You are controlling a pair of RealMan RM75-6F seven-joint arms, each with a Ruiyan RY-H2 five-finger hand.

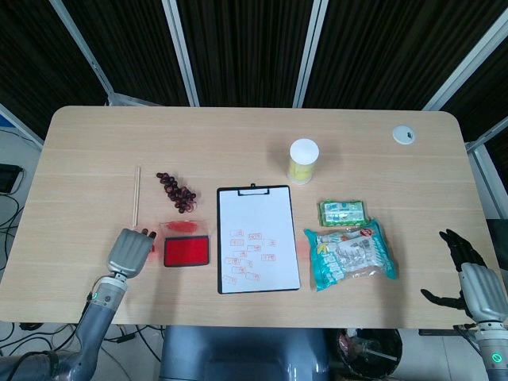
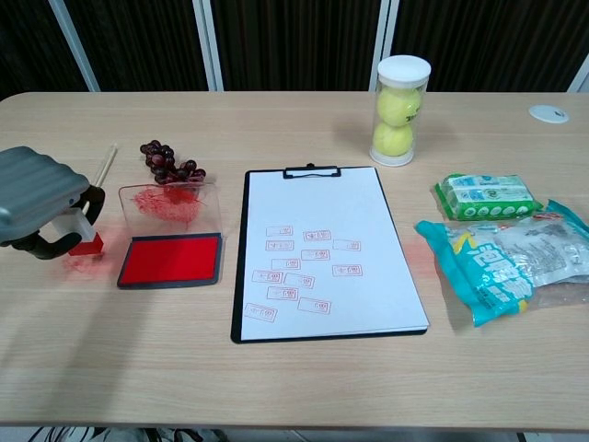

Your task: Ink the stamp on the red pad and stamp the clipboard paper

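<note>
My left hand grips the white stamp, whose red base is just above the table over a red ink smudge, left of the red ink pad. The pad's clear lid lies open behind it, smeared red. The clipboard lies at the centre, its white paper bearing several red stamp marks on the lower half. My right hand hangs off the table's right front corner, fingers spread, holding nothing.
A bunch of dark grapes and a wooden stick lie behind the pad. A tube of tennis balls stands behind the clipboard. A green packet and a snack bag lie on the right. A white disc sits far right.
</note>
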